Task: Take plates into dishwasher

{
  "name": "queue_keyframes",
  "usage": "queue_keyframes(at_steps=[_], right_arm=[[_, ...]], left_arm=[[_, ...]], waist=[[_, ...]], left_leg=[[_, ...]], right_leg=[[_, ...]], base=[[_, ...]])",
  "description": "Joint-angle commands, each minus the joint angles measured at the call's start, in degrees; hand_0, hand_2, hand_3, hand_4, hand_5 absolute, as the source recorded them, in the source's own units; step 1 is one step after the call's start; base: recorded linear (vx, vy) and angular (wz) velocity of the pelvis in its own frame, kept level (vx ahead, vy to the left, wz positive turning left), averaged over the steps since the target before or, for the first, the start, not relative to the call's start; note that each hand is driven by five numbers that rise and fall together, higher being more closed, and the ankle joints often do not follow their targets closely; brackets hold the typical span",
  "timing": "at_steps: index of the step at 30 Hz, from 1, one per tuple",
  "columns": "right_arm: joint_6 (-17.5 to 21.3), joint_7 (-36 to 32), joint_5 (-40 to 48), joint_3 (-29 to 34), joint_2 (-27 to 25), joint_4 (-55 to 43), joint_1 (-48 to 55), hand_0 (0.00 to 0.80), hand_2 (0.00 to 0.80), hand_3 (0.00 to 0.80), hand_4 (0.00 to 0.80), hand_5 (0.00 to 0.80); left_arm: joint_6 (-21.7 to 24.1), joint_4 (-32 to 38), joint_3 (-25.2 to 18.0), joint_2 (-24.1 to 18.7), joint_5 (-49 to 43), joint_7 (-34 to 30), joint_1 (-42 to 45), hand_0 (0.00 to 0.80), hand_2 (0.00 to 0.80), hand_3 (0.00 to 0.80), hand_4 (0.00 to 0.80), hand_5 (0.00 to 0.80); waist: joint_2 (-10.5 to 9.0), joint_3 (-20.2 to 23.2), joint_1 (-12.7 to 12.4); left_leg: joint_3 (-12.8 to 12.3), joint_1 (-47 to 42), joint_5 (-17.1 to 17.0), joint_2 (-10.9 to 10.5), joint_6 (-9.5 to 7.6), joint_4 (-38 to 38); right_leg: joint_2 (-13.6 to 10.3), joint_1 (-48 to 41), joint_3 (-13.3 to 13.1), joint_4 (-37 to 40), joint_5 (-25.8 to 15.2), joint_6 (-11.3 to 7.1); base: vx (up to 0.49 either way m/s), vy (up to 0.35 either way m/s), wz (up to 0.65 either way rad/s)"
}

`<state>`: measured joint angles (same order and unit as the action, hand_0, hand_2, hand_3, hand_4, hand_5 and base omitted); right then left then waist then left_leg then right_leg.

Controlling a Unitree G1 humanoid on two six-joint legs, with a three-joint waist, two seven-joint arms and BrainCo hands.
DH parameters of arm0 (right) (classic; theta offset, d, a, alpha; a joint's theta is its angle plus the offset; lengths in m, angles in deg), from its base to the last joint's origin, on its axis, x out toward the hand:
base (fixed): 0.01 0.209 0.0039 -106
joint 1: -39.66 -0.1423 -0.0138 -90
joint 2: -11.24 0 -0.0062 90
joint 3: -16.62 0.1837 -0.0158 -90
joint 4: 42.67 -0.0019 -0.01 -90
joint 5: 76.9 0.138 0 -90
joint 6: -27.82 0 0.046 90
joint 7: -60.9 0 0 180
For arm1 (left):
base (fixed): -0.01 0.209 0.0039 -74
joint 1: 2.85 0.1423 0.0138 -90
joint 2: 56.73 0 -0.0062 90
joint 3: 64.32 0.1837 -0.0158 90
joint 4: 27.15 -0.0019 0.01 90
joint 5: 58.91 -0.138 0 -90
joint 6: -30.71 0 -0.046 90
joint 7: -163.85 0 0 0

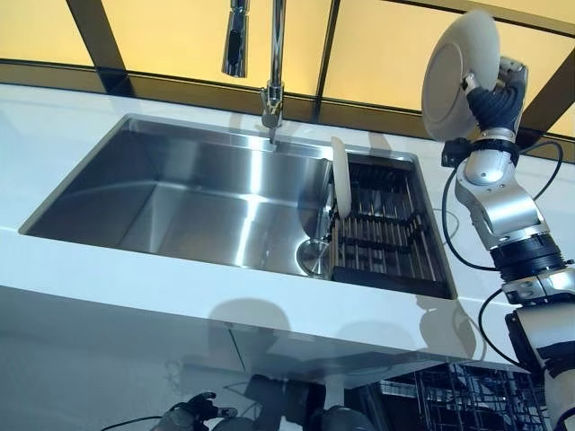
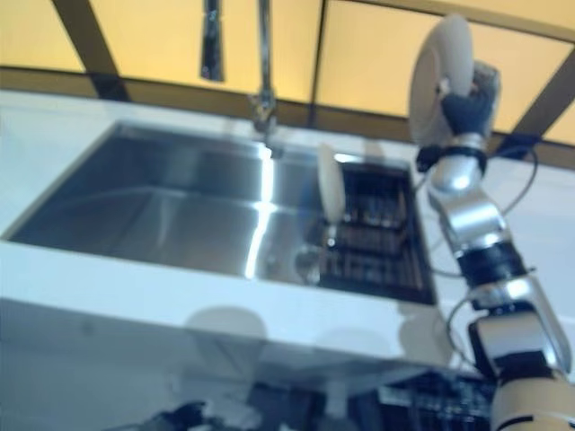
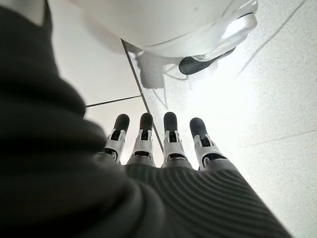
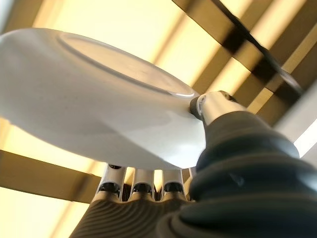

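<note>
My right hand (image 1: 496, 97) is raised high above the counter's right end, pinching a white plate (image 1: 458, 74) between thumb and fingers; the plate (image 4: 94, 99) stands nearly on edge. A second white plate (image 1: 340, 177) stands upright in the dark dish rack (image 1: 382, 233) in the sink's right part. The dishwasher's rack (image 1: 467, 400) shows under the counter at the lower right. My left hand (image 1: 193, 413) hangs low below the counter's front edge; in the left wrist view its fingers (image 3: 171, 136) are straight over the floor and hold nothing.
The steel sink (image 1: 198, 193) takes up the middle of the white counter (image 1: 108, 278). A tall faucet (image 1: 272, 63) rises behind the sink, and a window runs along the back.
</note>
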<state>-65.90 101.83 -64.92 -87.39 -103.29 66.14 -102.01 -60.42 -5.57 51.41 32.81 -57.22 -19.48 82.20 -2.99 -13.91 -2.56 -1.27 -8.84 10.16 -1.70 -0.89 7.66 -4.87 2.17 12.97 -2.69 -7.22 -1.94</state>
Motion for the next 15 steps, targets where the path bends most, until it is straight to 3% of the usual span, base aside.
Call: queue_keyframes(at_steps=[1, 7, 15], right_arm=[[8.96, 6.60, -9.82, 4.11, -0.73, -4.60, -2.50, 0.800, 0.800, 0.800, 0.800, 0.800], [12.89, 10.58, -15.97, 4.18, -0.45, -8.58, -1.04, 0.800, 0.800, 0.800, 0.800, 0.800], [15.61, 10.05, -16.73, 6.14, -0.66, -12.18, 2.67, 0.800, 0.800, 0.800, 0.800, 0.800]], left_arm=[[0.72, -0.36, 1.25, 1.02, -2.63, -0.28, 2.15, 0.000, 0.000, 0.000, 0.000, 0.000], [1.71, -0.56, 0.59, 1.38, -3.86, -0.45, 2.85, 0.000, 0.000, 0.000, 0.000, 0.000], [2.40, -0.88, -0.03, 1.93, -3.91, -0.17, 2.73, 0.000, 0.000, 0.000, 0.000, 0.000]], waist=[[1.40, 4.16, -1.79], [1.55, 5.18, -1.76], [1.91, 6.59, -0.65]], left_leg=[[-1.77, -2.84, 0.57, -3.86, -4.44, -8.20], [-2.00, -2.73, 1.36, -4.18, -4.63, -7.36], [-3.37, -2.32, 4.12, -4.90, -5.05, -3.47]], right_leg=[[1.17, 2.69, 0.17, -0.47, 3.71, -4.11], [1.27, 1.66, -0.08, 1.44, 3.37, -4.37], [0.59, 0.89, -1.63, 4.59, 0.90, -4.73]], base=[[-0.019, 0.001, -0.05], [-0.047, 0.013, -0.03], [-0.121, 0.083, -0.12]])
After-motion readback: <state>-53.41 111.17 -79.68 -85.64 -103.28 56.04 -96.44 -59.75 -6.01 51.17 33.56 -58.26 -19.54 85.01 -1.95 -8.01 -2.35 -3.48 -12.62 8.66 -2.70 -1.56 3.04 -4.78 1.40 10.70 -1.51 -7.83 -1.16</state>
